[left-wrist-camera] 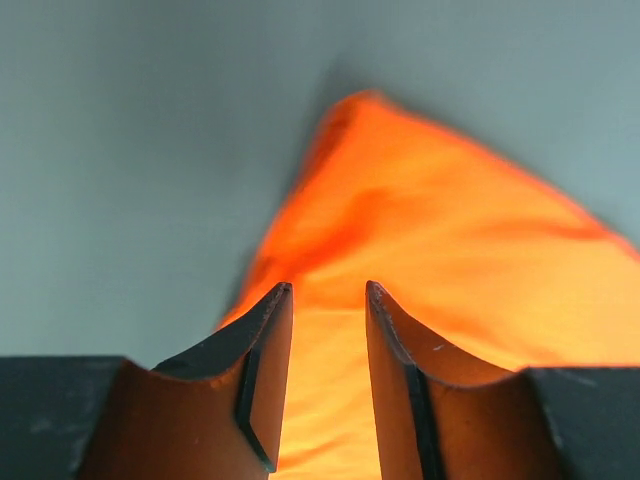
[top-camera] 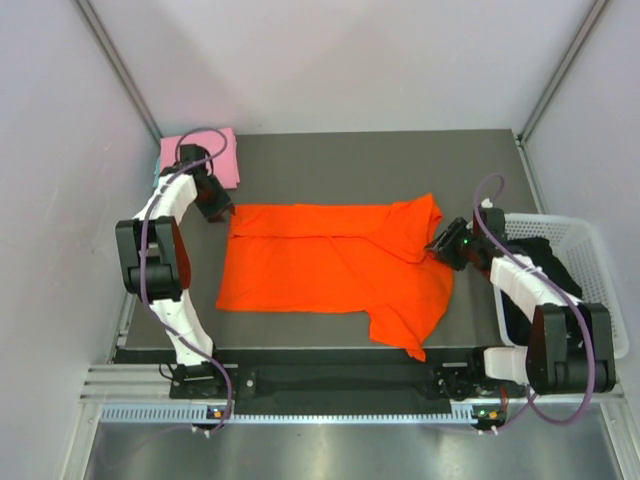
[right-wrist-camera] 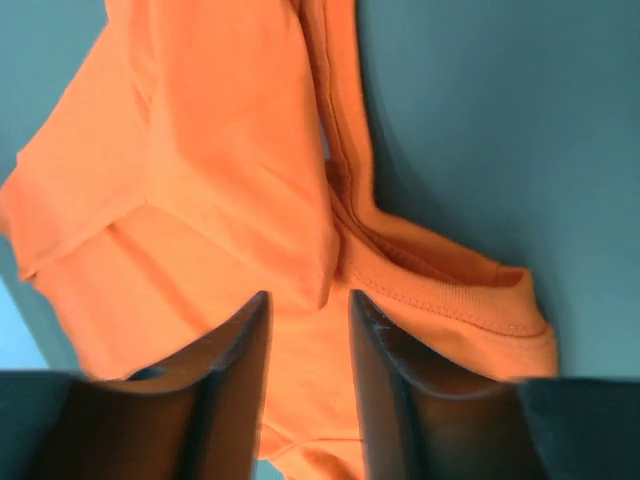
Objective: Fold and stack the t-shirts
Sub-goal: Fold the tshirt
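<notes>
Overhead and wrist views of a dark desk (top-camera: 400,160) with two arms at its near edge. The orange-red t-shirt (top-camera: 335,270) lies spread across the middle of the desk, partly folded: its far part is doubled over, and one loose flap reaches toward the near edge on the right. The light pink t-shirt (top-camera: 205,155) sits folded at the far left corner of the desk, a small gap from the orange one.

The left gripper (left-wrist-camera: 328,292) is at the left edge of the orange-red t-shirt. Its jaws stand a narrow gap apart, with orange cloth visible through the gap but nothing pinched. The right gripper (right-wrist-camera: 308,300) is at the shirt's right edge, near a stitched hem (right-wrist-camera: 470,310). Its jaws are likewise narrowly parted, and a folded edge of cloth hangs just at the gap — whether it touches the fingers cannot be told.

A white lattice basket (top-camera: 600,250) stands off the desk's right side, holding something dark.
</notes>
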`<move>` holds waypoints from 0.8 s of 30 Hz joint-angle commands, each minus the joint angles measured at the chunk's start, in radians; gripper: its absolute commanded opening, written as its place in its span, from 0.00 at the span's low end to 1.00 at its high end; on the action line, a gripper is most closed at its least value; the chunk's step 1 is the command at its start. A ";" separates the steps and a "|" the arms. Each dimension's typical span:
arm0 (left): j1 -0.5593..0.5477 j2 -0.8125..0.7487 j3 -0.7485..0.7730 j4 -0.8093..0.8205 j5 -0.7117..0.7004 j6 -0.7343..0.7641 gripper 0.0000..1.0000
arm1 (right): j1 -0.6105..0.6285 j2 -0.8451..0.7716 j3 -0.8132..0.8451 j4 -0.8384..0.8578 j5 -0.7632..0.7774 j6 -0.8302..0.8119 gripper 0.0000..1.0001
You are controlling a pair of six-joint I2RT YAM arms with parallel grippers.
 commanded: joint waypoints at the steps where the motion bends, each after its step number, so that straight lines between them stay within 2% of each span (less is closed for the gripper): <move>1: -0.006 -0.055 0.083 0.067 0.131 0.022 0.40 | 0.007 -0.016 0.151 -0.115 0.090 -0.144 0.45; 6: -0.014 0.077 0.161 0.141 0.250 0.027 0.38 | -0.016 0.145 0.330 -0.095 0.076 -0.334 0.49; 9: -0.012 0.164 0.207 0.133 0.280 0.036 0.36 | -0.025 0.267 0.442 -0.072 -0.026 -0.408 0.48; 18: -0.014 0.299 0.249 0.184 0.257 0.013 0.33 | -0.082 0.519 0.652 -0.021 -0.088 -0.450 0.46; 21: -0.015 0.327 0.250 0.190 0.235 0.005 0.31 | -0.083 0.608 0.735 -0.063 -0.143 -0.471 0.45; 24: -0.015 0.344 0.246 0.193 0.217 0.002 0.30 | -0.088 0.653 0.739 -0.032 -0.181 -0.468 0.44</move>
